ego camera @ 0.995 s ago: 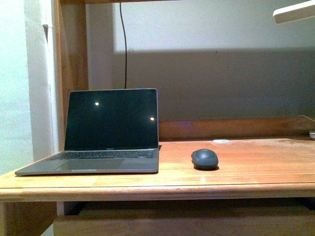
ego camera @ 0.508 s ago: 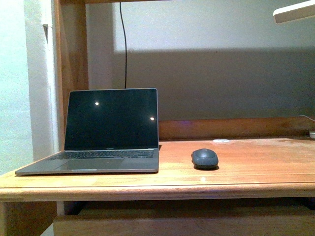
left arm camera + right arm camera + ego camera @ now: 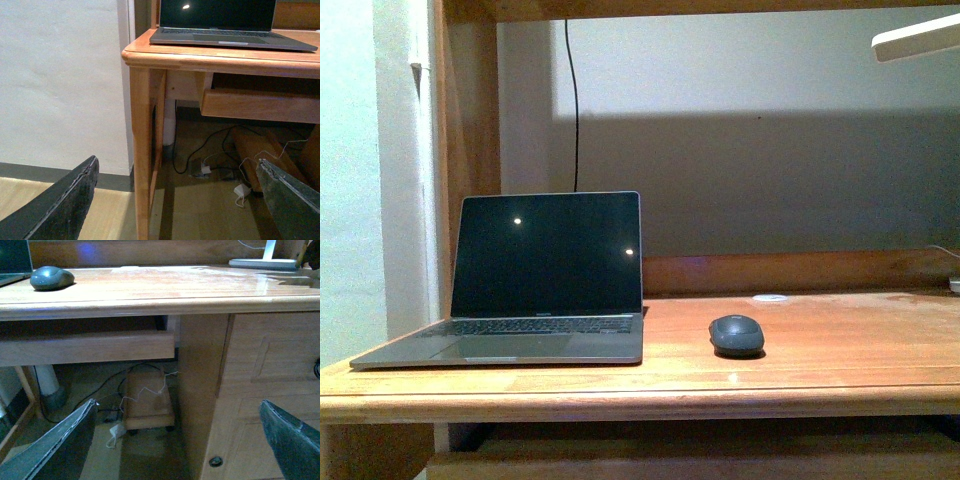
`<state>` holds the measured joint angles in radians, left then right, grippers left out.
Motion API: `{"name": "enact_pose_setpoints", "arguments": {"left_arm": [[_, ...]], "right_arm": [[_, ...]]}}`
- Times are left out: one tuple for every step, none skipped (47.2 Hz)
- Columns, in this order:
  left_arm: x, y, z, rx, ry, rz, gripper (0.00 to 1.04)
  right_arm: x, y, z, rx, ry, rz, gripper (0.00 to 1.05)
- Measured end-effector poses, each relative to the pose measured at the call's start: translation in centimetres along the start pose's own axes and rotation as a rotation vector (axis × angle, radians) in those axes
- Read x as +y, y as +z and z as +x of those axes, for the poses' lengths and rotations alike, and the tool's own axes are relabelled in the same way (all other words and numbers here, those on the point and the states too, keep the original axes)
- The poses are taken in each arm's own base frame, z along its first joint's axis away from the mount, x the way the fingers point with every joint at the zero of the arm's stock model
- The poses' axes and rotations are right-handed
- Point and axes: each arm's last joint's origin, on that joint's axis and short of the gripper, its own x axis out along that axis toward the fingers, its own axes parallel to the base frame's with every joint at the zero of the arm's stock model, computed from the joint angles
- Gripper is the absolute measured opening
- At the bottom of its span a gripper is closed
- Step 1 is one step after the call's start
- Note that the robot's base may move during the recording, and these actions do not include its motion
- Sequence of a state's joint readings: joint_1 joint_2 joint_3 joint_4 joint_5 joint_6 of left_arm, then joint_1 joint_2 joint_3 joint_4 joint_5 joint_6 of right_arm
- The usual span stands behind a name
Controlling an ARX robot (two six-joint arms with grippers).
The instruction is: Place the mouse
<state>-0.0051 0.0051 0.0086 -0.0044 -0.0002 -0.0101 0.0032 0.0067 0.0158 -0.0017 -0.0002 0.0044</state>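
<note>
On the worktop (image 3: 840, 360) sit one open laptop (image 3: 545, 275) at the left, one dark grey mouse (image 3: 737, 334) to its right, and one small white disc (image 3: 770, 298) farther back, while one lamp head (image 3: 915, 38) hangs at upper right.

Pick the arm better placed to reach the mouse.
Right. The mouse lies right of the laptop, and the right wrist view shows it on the desk. The left claw faces the desk's left leg.

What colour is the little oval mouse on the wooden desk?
Dark grey. The small domed plastic mouse shows best in the front view.
</note>
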Motion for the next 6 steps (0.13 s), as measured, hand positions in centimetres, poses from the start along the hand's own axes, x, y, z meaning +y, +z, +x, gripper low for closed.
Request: {"name": "enact_pose_setpoints", "arguments": {"left_arm": [[0.00, 0.00, 0.00, 0.000, 0.000, 0.000, 0.97], [0.00, 0.00, 0.00, 0.000, 0.000, 0.000, 0.97], [0.00, 0.00, 0.00, 0.000, 0.000, 0.000, 0.97], [0.00, 0.00, 0.00, 0.000, 0.000, 0.000, 0.97], [0.00, 0.00, 0.00, 0.000, 0.000, 0.000, 0.97], [0.00, 0.00, 0.00, 0.000, 0.000, 0.000, 0.97]], "right_arm": [[0.00, 0.00, 0.00, 0.000, 0.000, 0.000, 0.97], [0.00, 0.00, 0.00, 0.000, 0.000, 0.000, 0.97], [0.00, 0.00, 0.00, 0.000, 0.000, 0.000, 0.97], [0.00, 0.00, 0.00, 0.000, 0.000, 0.000, 0.97], [0.00, 0.00, 0.00, 0.000, 0.000, 0.000, 0.97], [0.00, 0.00, 0.00, 0.000, 0.000, 0.000, 0.97]]}}
